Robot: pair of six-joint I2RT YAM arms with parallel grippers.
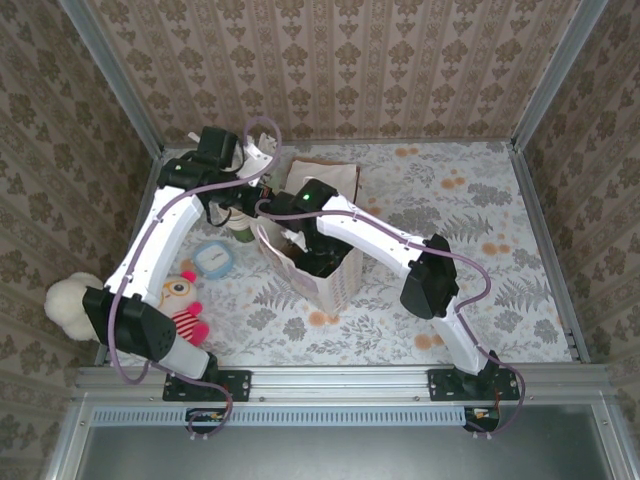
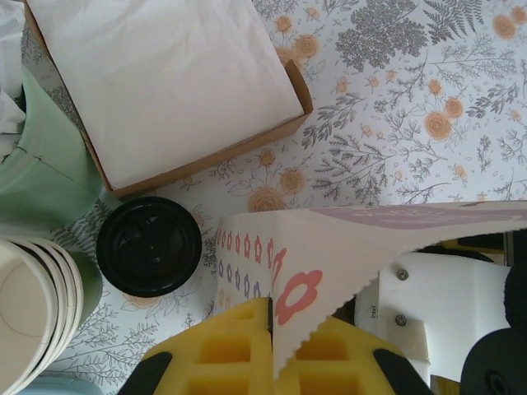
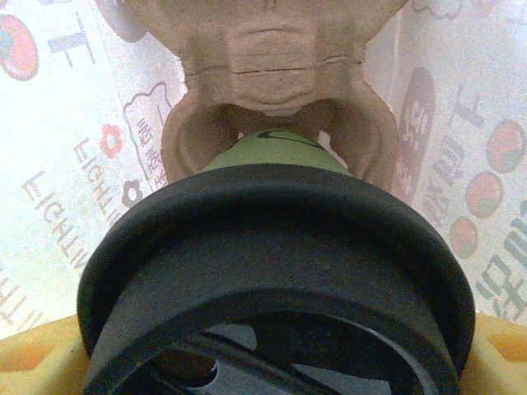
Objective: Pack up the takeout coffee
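Note:
A takeout coffee [image 3: 272, 247], olive-green with a black lid, sits between the yellow fingers [image 3: 33, 358] of my right gripper [image 3: 272, 362], which is shut on it at the lid. It is deep inside the printed paper bag [image 1: 335, 285], its base at a slot of the brown pulp carrier [image 3: 272, 66]. In the top view my right gripper [image 1: 318, 258] reaches down into the bag. My left gripper [image 2: 276, 329] is shut on the bag's flower-printed top edge [image 2: 329, 255], holding it at the bag's left side [image 1: 262, 222]. A loose black lid lies on the table beside the bag.
A brown box of white napkins [image 2: 165, 82] lies behind the bag. A pale green cup [image 2: 41, 164] and a stack of lidless cups [image 2: 33, 313] stand to its left. Plush toys [image 1: 182, 305] and a blue round object [image 1: 213, 258] lie at the table's left.

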